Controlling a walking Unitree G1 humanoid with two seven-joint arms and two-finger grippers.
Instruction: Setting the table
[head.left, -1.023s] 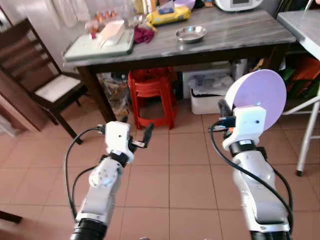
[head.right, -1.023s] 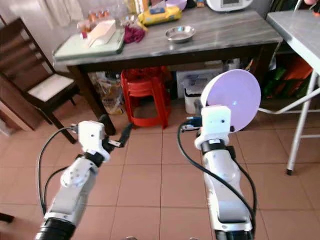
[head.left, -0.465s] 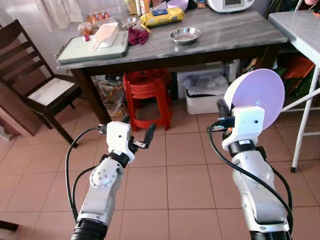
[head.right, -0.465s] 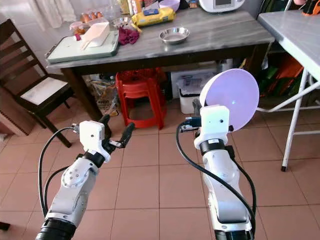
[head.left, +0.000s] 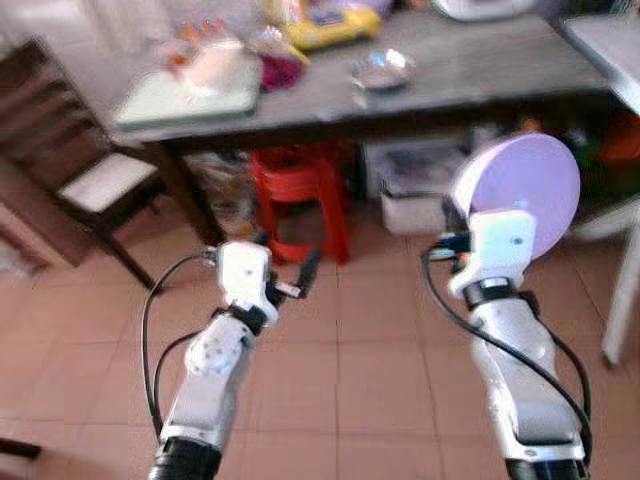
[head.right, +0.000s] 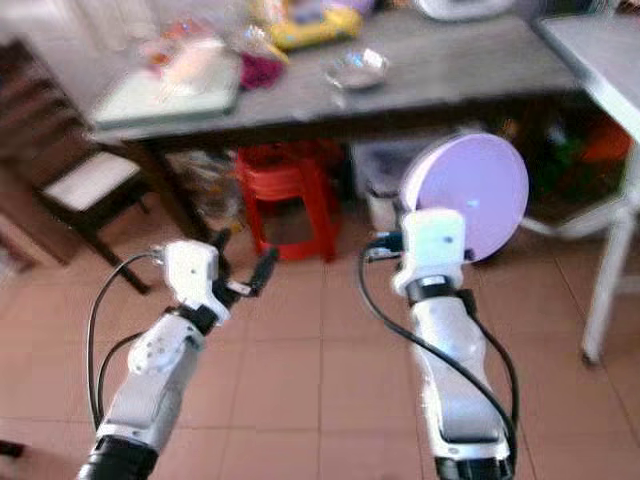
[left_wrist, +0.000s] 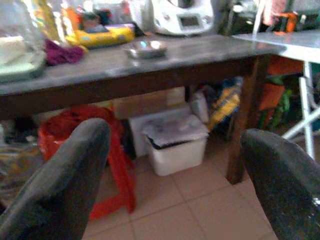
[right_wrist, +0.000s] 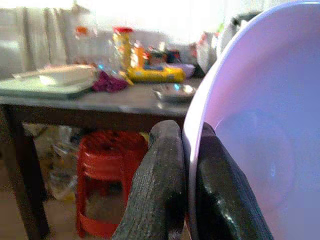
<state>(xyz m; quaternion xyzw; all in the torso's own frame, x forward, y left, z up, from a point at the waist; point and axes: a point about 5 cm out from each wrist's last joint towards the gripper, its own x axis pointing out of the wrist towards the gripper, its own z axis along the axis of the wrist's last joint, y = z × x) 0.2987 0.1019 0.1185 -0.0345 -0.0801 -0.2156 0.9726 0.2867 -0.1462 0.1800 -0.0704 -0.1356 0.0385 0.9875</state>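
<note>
We had the lilac bowl (head.left: 520, 190) up in the air, pinched by its rim between the two black fingers (right_wrist: 160, 195) of our right gripper (head.left: 452, 240), well short of the dark wooden table (head.left: 470, 80) ahead. Our left gripper (head.left: 285, 268) hung out front over the tiled floor (head.left: 370, 350) with its fingers spread wide and nothing between them.

The risk, as we judged it: only a narrow bite on the edge held that bowl, and the head views were smeared, which suggested we were walking. A jolt could have let the bowl pivot in the pinch or slip out onto the tiles. It also stood proud of the gripper, so it could have clipped the table's front edge or the leg of the white table (head.left: 625, 300) on our right if we closed in without lifting. And the tabletop was busy: a small steel bowl (head.left: 380, 68), a yellow packet (head.left: 330, 25), a pale green tray (head.left: 185, 95) — a careless set-down could have knocked one.

The bowl stood on edge, nearly upright, its open face turned back toward our head camera and slightly right. Being round, it had no long axis; the bowl rose up and to the right from the pinch.
</note>
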